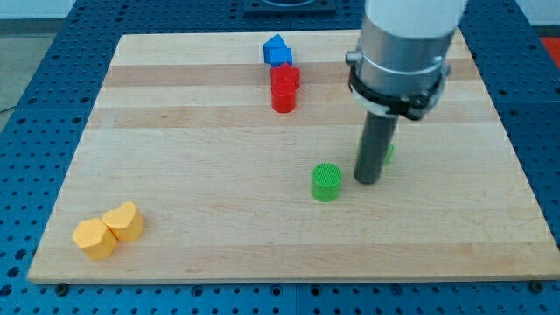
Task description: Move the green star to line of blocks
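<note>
My tip (367,180) rests on the wooden board right of centre. The green star (388,152) is almost wholly hidden behind the rod; only a green sliver shows at the rod's right side, touching it. A green cylinder (326,182) stands just left of the tip, a small gap apart. Toward the view's top a line of blocks runs downward: a blue triangle, a blue cube, a red star (285,78) and a red cylinder (283,98), all touching.
Two yellow blocks, one (94,238) and another (124,220), sit together at the board's bottom left corner. The board (175,157) lies on a blue perforated table. The arm's grey body (404,48) hangs over the top right.
</note>
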`<state>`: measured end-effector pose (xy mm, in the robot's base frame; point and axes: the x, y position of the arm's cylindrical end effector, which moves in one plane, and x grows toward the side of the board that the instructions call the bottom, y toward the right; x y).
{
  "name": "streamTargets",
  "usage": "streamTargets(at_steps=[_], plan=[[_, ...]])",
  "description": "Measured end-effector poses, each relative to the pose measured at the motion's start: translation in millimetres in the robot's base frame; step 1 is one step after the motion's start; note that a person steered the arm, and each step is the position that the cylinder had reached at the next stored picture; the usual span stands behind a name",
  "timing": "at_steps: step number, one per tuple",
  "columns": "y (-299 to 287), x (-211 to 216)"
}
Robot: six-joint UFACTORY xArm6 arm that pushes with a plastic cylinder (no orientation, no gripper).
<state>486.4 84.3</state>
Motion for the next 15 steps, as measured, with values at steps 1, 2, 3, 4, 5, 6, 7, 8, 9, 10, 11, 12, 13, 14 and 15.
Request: streamTargets(at_steps=[1,2,3,4,5,6,7,8,9,10,11,12,13,14,15], plan=[[-39,-12],[-35,6],[2,22],[25,11],[-1,-16],[-44,-30],[-25,-18],[26,-14],[52,-28],[26,-54],[-50,-60],[-73,-58],[-75,-48],[-100,-48],[-114,-48]])
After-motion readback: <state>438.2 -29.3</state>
